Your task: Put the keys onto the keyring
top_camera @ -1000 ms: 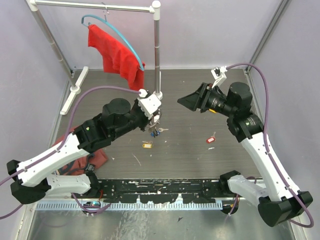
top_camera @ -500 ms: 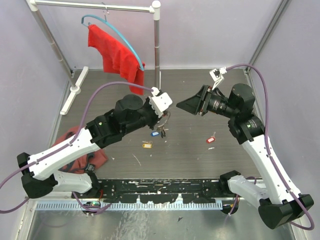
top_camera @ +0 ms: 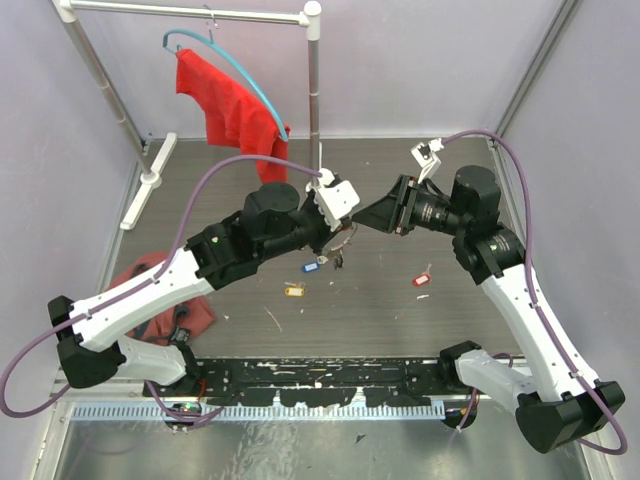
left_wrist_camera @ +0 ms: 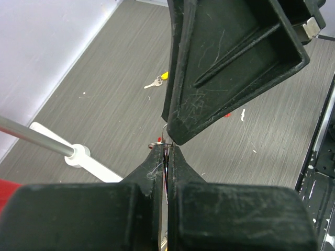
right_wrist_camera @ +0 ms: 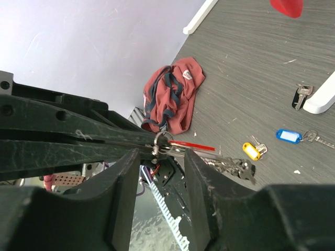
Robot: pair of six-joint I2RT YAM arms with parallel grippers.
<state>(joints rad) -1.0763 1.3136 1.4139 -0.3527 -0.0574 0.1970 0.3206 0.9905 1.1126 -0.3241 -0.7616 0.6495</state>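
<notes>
My left gripper point(top_camera: 335, 236) is shut on the keyring point(right_wrist_camera: 163, 140), a thin silver ring held up off the table. A red tag point(right_wrist_camera: 191, 145) and several metal keys point(right_wrist_camera: 231, 166) hang from the ring. In the left wrist view the ring point(left_wrist_camera: 164, 142) pokes out at my shut fingertips point(left_wrist_camera: 156, 160). My right gripper point(top_camera: 366, 210) is open, and its jaws stand on either side of the ring without touching it point(right_wrist_camera: 161, 152). A red-tagged key point(top_camera: 421, 279) lies on the table to the right. A black-tagged key point(right_wrist_camera: 298, 97) lies near the rack's foot.
A yellow-tagged key point(top_camera: 293, 290) and a blue-tagged key point(top_camera: 310, 266) lie on the table below the grippers. A crumpled red cloth point(top_camera: 150, 292) lies at the left. A clothes rack point(top_camera: 314, 100) with a hanger and a red cloth point(top_camera: 232, 110) stands behind.
My left arm has swung right with the keyring to the right gripper. The right gripper's open jaws now flank the ring.
</notes>
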